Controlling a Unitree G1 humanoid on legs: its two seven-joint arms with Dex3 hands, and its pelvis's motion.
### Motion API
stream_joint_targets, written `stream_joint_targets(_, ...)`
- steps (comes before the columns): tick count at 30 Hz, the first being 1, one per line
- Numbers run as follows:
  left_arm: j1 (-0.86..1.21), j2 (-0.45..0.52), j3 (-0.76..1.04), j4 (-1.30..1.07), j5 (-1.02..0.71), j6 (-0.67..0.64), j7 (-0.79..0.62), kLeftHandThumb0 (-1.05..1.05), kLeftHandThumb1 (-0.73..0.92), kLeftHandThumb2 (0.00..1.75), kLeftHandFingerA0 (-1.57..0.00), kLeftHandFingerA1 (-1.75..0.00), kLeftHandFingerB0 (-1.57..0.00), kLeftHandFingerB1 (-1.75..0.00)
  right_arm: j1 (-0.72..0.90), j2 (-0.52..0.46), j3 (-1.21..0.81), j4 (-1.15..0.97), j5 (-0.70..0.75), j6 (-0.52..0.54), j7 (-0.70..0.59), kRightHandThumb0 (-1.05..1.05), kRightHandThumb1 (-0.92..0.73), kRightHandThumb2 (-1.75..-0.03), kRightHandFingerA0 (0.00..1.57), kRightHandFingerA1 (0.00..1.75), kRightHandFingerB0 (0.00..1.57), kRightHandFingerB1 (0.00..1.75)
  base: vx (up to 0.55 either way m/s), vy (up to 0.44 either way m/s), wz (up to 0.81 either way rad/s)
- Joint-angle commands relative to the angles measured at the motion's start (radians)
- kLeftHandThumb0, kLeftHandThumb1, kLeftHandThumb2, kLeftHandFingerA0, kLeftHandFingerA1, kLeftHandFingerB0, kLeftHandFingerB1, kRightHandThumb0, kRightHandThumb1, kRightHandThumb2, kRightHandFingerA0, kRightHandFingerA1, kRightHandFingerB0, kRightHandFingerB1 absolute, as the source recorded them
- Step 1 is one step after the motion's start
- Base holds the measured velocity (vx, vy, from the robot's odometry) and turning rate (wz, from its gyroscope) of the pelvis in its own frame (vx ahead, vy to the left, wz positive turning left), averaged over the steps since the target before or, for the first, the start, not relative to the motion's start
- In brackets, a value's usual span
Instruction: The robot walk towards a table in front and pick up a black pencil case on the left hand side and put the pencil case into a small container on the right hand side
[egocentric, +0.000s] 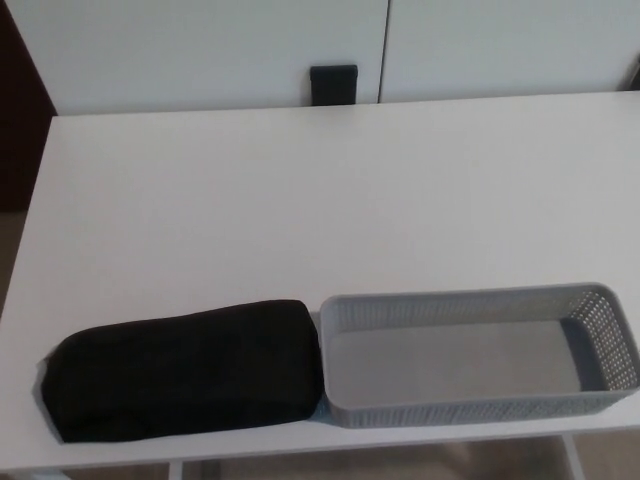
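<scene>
A black pencil case (182, 370) lies flat near the front left edge of the white table (300, 200). Its right end touches the left end of a small grey perforated container (478, 400), which sits at the front right and holds nothing. Neither of my hands nor any arm shows in the head view.
A small black object (333, 83) stands behind the table's far edge, against white cabinet panels (200, 50). A dark surface (18, 120) borders the table at the far left. The container's right end reaches close to the picture's right edge.
</scene>
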Motion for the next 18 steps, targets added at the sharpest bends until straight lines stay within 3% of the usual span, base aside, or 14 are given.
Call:
stream_joint_targets(1,0.245,0.094,0.287,-0.421,-0.566,-0.183,-0.410,-0.43,0.41,0.63,-0.35,-0.42,-0.21,-0.36,-0.003,-0.009,-0.022,0.037,0.020,-0.007,0.001,-0.37,-0.60,-0.58,0.60,0.41,0.54,0.39,0.00,0.000,0.00)
stream_joint_targets(4,0.253,0.059,0.424,-0.602,-0.851,-0.179,-0.511,-0.39,0.39,0.61,-0.26,-0.40,-0.15,-0.33,-0.011,-0.009,-0.023,0.042,0.019,-0.009,-0.008,-0.36,-0.60,-0.58,0.60,0.42,0.55,0.39,0.00,0.000,0.00)
stream_joint_targets(5,0.215,0.043,0.448,-0.656,-0.919,-0.215,-0.500,-0.44,0.39,0.64,-0.26,-0.43,-0.12,-0.35,-0.014,-0.012,-0.024,0.042,0.018,-0.008,-0.008,-0.37,-0.60,-0.58,0.60,0.42,0.55,0.39,0.00,0.000,0.00)
stream_joint_targets(6,0.219,0.042,0.546,-0.716,-0.945,-0.236,-0.441,-0.66,0.42,0.79,-0.28,-0.48,-0.13,-0.40,-0.015,-0.013,-0.024,0.041,0.019,-0.003,-0.006,-0.38,-0.60,-0.58,0.59,0.41,0.55,0.39,0.00,0.000,0.00)
stream_joint_targets(8,0.220,0.044,0.638,-0.768,-0.979,-0.236,-0.382,-0.70,0.46,0.82,-0.29,-0.49,-0.17,-0.42,-0.016,-0.014,-0.022,0.038,0.014,0.005,-0.009,-0.38,-0.61,-0.59,0.59,0.41,0.55,0.38,0.00,0.000,0.00)
stream_joint_targets(9,0.184,0.057,0.674,-0.812,-0.998,-0.241,-0.307,-0.61,0.61,0.58,-0.31,-0.36,-0.24,-0.32,-0.016,-0.015,-0.021,0.033,0.013,0.008,-0.010,-0.37,-0.62,-0.59,0.61,0.41,0.55,0.39,0.00,0.000,0.00)
stream_joint_targets(11,0.112,0.079,0.672,-0.856,-0.996,-0.247,-0.199,-0.53,0.59,0.57,-0.32,-0.37,-0.26,-0.33,-0.018,-0.012,-0.022,0.038,0.016,0.006,-0.006,-0.38,-0.61,-0.59,0.60,0.41,0.55,0.39,0.00,0.000,0.00)
stream_joint_targets(12,0.005,0.158,0.721,-0.877,-0.990,-0.183,-0.056,-0.47,0.48,0.54,-0.30,-0.38,-0.24,-0.36,-0.019,-0.011,-0.023,0.041,0.018,0.011,-0.004,-0.38,-0.61,-0.59,0.61,0.41,0.57,0.39,0.00,0.000,0.00)
stream_joint_targets(13,-0.076,0.205,0.743,-0.886,-0.969,-0.146,0.038,-0.43,0.37,0.62,-0.25,-0.42,-0.21,-0.41,-0.021,-0.011,-0.022,0.043,0.018,0.011,-0.004,-0.38,-0.61,-0.59,0.61,0.41,0.57,0.39,0.00,0.000,0.00)
stream_joint_targets(14,-0.182,0.247,0.744,-0.880,-0.923,-0.105,0.123,-0.21,0.27,0.84,-0.11,-0.52,-0.11,-0.52,-0.021,-0.011,-0.022,0.043,0.019,0.007,0.000,-0.38,-0.61,-0.58,0.61,0.42,0.57,0.39,0.00,0.000,0.00)
stream_joint_targets(16,-0.314,0.284,0.684,-0.855,-0.880,-0.058,0.175,-0.19,0.29,0.84,-0.08,-0.52,-0.08,-0.51,-0.014,-0.010,-0.024,0.035,0.024,0.009,0.005,-0.38,-0.61,-0.58,0.61,0.42,0.57,0.39,0.00,0.000,0.00)
stream_joint_targets(18,-0.459,0.251,0.566,-0.829,-0.745,-0.025,0.208,-0.13,0.26,0.80,-0.06,-0.51,-0.06,-0.50,-0.014,-0.008,-0.024,0.035,0.024,0.006,0.007,-0.38,-0.61,-0.59,0.62,0.42,0.56,0.39,0.00,0.000,0.00)
